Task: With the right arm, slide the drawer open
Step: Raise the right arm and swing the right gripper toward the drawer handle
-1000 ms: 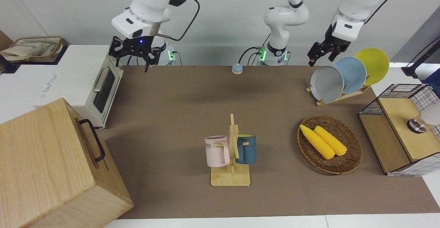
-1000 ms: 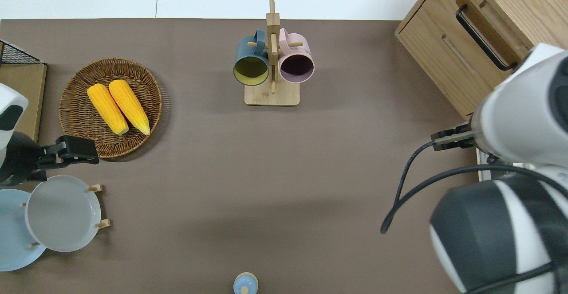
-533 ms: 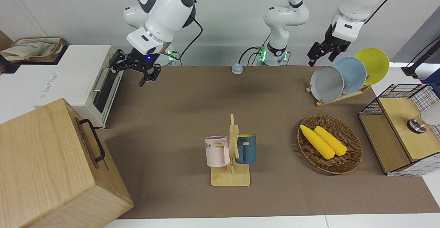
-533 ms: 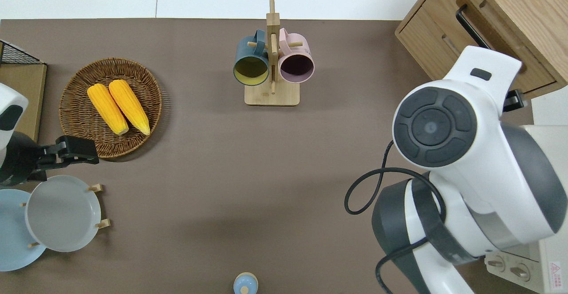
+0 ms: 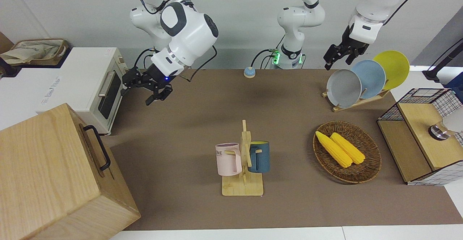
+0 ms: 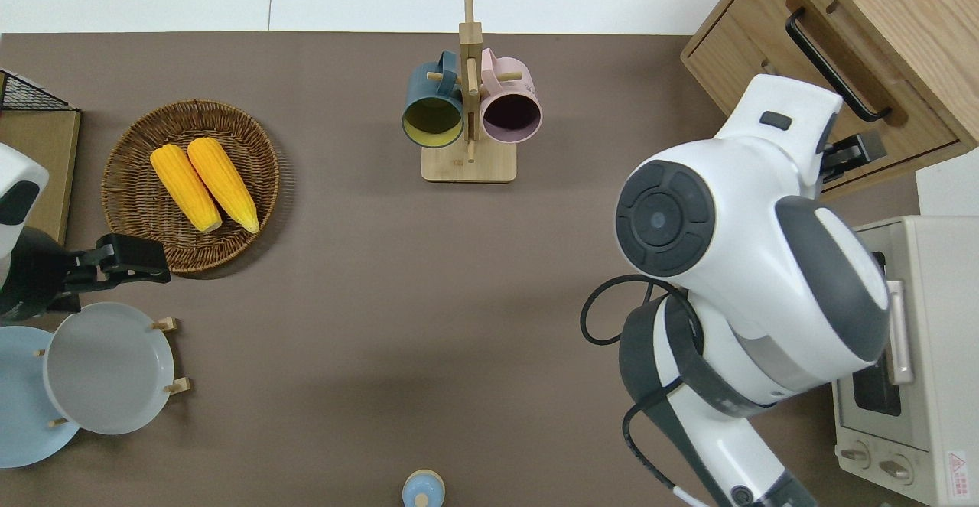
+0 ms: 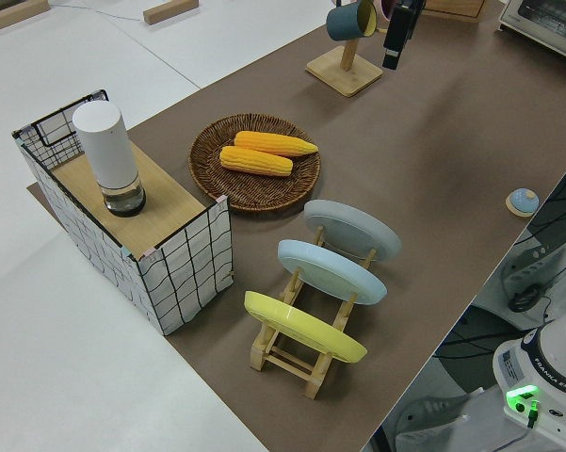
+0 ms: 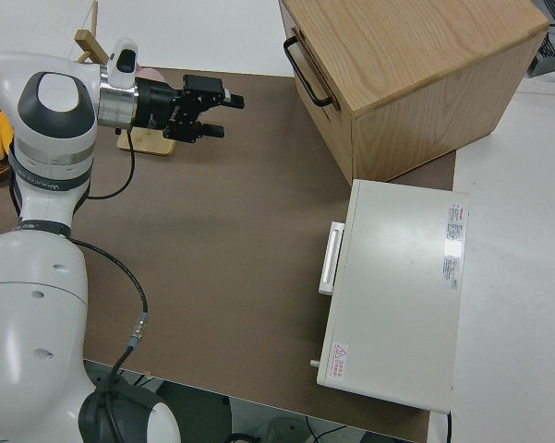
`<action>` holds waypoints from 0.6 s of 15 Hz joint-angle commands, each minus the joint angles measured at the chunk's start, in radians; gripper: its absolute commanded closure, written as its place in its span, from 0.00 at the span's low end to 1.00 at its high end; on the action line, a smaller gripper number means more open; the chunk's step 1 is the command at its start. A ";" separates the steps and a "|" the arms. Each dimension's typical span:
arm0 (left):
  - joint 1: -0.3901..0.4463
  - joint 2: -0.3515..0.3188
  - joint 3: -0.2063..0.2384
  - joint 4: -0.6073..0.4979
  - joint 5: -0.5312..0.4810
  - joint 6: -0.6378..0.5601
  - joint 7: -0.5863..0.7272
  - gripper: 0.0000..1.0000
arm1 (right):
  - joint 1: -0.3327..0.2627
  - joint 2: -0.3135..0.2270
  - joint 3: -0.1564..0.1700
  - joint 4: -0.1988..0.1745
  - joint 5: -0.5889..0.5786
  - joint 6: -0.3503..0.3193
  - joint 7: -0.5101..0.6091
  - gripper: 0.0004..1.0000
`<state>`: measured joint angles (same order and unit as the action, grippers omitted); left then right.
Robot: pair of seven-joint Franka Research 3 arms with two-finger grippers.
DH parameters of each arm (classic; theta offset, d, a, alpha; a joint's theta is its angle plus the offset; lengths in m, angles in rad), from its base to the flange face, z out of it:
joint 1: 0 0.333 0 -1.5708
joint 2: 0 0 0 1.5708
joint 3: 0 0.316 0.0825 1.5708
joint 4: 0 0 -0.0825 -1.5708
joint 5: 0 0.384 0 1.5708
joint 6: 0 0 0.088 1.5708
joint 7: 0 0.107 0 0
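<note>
Since a second ago the right arm (image 5: 184, 30) has been swinging away from the toaster oven (image 5: 90, 88) and out over the brown mat (image 5: 202, 124); its right gripper (image 5: 146, 88) is now hanging in the air over the mat near the corner of the big wooden box (image 5: 47, 175), clear of everything, with its two black fingers spread apart and nothing between them.

Going left to right in the front view: the box is running off the frame edge, pale grained wood with square corners; the drawer (image 6: 822, 86) in its front is sitting flush and closed, at the right arm's end of the table and farther from the robots than the toaster oven, its black metal bar handle (image 5: 97, 147) standing untouched; in the overhead view the arm's bulky white shell is hiding the gripper except for one black tip just short of the drawer front; the wooden mug rack (image 5: 244, 167) is carrying a pink mug (image 5: 228, 159) and a blue mug (image 5: 259, 156); the round woven basket (image 5: 365, 171) is holding two yellow corn cobs (image 5: 340, 148); the left gripper (image 5: 334, 57) is parked, and its fingers are spread apart.
</note>
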<state>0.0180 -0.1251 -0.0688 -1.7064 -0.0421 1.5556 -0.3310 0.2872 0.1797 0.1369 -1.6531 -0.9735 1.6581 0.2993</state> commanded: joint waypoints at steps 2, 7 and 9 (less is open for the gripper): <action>-0.001 -0.008 0.004 0.004 -0.001 -0.015 0.009 0.01 | 0.030 0.032 0.000 -0.022 -0.112 0.011 0.084 0.01; -0.001 -0.008 0.004 0.004 -0.001 -0.015 0.009 0.01 | 0.059 0.070 0.000 -0.027 -0.185 -0.001 0.109 0.01; -0.001 -0.008 0.004 0.004 -0.001 -0.015 0.009 0.01 | 0.066 0.081 0.000 -0.028 -0.221 -0.004 0.107 0.01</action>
<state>0.0180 -0.1251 -0.0688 -1.7065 -0.0421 1.5556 -0.3310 0.3404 0.2488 0.1373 -1.6680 -1.1304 1.6574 0.3840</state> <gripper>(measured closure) 0.004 0.013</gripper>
